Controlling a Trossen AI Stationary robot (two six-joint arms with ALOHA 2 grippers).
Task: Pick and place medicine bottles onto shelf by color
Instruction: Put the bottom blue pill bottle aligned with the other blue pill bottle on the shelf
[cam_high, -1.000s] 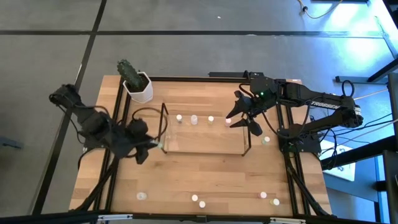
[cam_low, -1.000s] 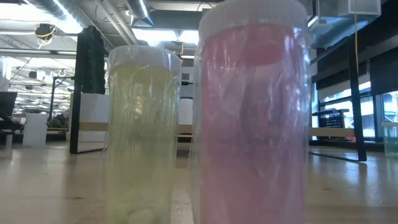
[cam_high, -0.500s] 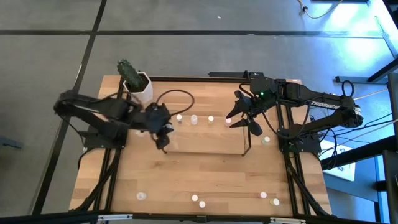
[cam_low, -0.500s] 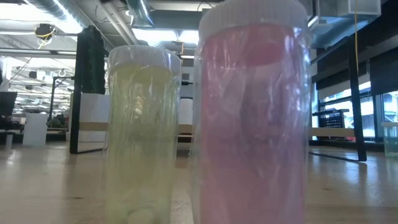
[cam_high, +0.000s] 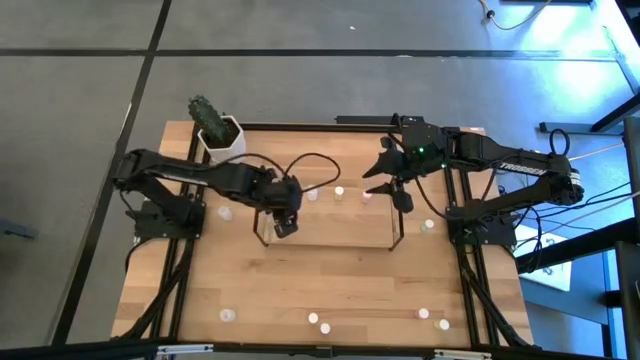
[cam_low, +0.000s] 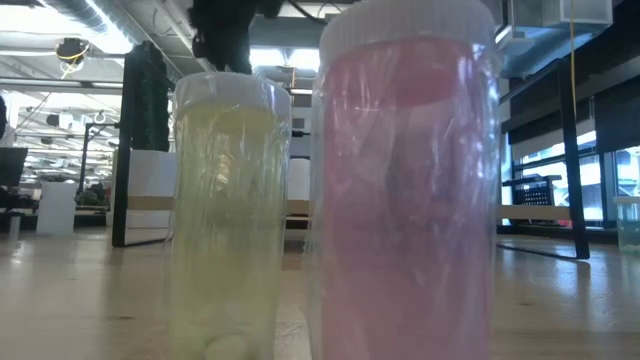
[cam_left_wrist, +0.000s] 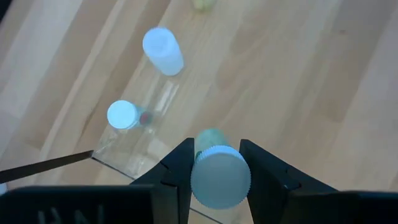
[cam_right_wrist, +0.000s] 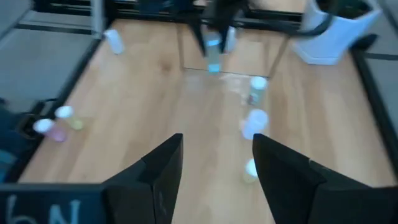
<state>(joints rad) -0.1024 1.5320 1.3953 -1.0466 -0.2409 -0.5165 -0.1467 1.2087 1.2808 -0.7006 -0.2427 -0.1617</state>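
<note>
Two bottles fill our table-level view, a yellowish bottle and a pink bottle standing upright side by side at the near edge. Farther in, the left gripper hangs over the left end of the shelf, clenched on a greenish bottle; in our left wrist view the white cap sits squarely between the two fingers, with the bottle's long axis running straight down from the jaws toward the clear rack. We judge the coming move to be a lowering, so what matters is what lies beneath: the shelf's clear edge is directly below the bottle, and two white-capped bottles already stand a little beyond it, apart from the held one. They could be clipped if the descent drifts that way. The right gripper waits over the shelf's far right corner, fingers spread and holding nothing. Beyond the left end stands the plant pot, well clear.
</note>
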